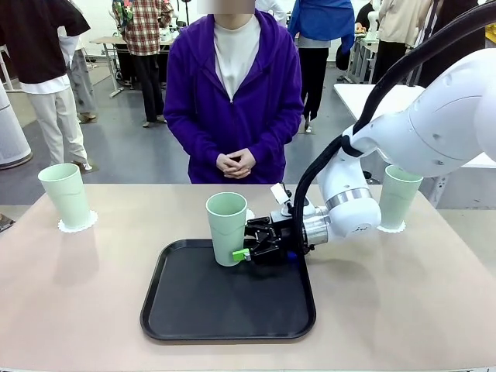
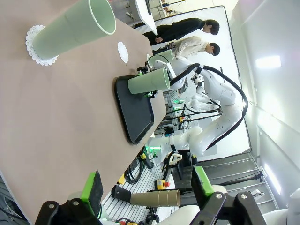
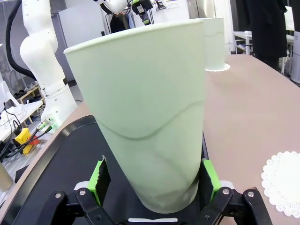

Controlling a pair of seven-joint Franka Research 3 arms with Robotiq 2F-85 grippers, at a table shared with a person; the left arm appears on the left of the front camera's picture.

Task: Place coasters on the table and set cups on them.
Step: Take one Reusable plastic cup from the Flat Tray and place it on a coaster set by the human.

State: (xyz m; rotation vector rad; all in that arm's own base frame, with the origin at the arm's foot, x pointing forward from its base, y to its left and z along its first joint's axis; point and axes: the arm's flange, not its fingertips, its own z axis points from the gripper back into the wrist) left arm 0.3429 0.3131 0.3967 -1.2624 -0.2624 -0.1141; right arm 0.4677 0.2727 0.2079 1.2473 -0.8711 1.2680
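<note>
A mint-green cup [image 1: 226,226] stands upright at the back of the black tray [image 1: 232,310]. My right gripper [image 1: 234,242] reaches in from the right, open, with one green pad on each side of the cup's lower half [image 3: 154,140]. A bare white coaster [image 1: 249,215] lies on the beige table [image 1: 77,294] just behind the tray, seen beside the cup in the right wrist view [image 3: 283,183]. Another cup [image 1: 67,195] stands on a coaster [image 1: 77,225] at far left, and a third cup [image 1: 399,198] on a coaster [image 1: 391,228] at far right. My left gripper [image 2: 147,187] is open and holds nothing.
A person in a purple top stands at the far edge with hands [image 1: 235,163] clasped, off the table. The tray's front half is bare. My right arm's white body [image 1: 434,124] hangs over the table's right side, close to the right cup.
</note>
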